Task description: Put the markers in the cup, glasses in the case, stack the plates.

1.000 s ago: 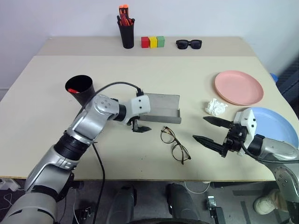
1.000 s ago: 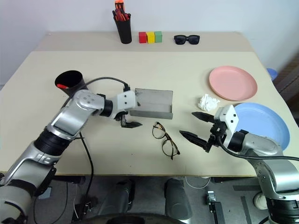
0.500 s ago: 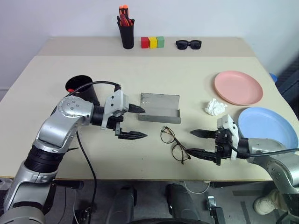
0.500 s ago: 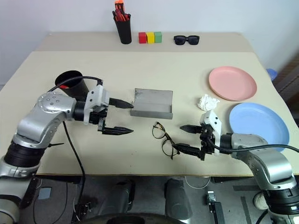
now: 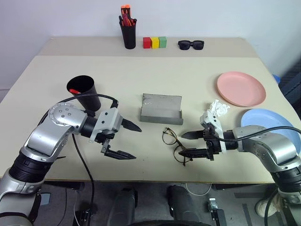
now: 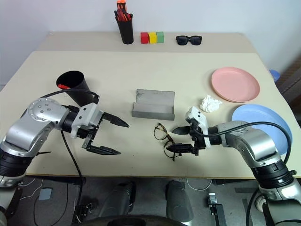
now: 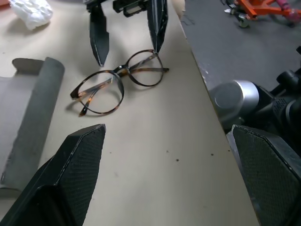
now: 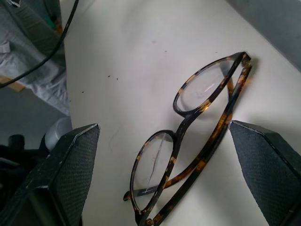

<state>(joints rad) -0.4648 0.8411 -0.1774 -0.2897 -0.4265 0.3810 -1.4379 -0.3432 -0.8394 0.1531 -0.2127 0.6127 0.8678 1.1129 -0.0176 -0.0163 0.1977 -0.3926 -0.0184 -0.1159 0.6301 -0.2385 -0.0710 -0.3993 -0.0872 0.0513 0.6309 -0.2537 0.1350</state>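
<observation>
The round-lensed glasses (image 5: pixel 174 143) lie folded on the table just in front of the open grey case (image 5: pixel 161 109). My right gripper (image 5: pixel 180 144) is open, and its fingertips straddle the right end of the glasses (image 8: pixel 197 141). My left gripper (image 5: pixel 138 143) is open and empty, left of the glasses and pointing at them. The black cup (image 5: pixel 82 91) stands behind my left arm, with a red marker tip (image 5: pixel 73 90) showing inside. The pink plate (image 5: pixel 241 88) and the blue plate (image 5: pixel 270 123) lie side by side at the right.
A crumpled white tissue (image 5: pixel 217 107) lies between the case and the plates. Along the far edge stand a black pen holder with orange pens (image 5: pixel 127 33), three coloured blocks (image 5: pixel 154 42) and black sunglasses (image 5: pixel 190 44). The table's front edge runs close below both grippers.
My left gripper has drawn back from the case toward the left and the near edge. My right gripper has moved left up to the glasses. Both stayed open.
</observation>
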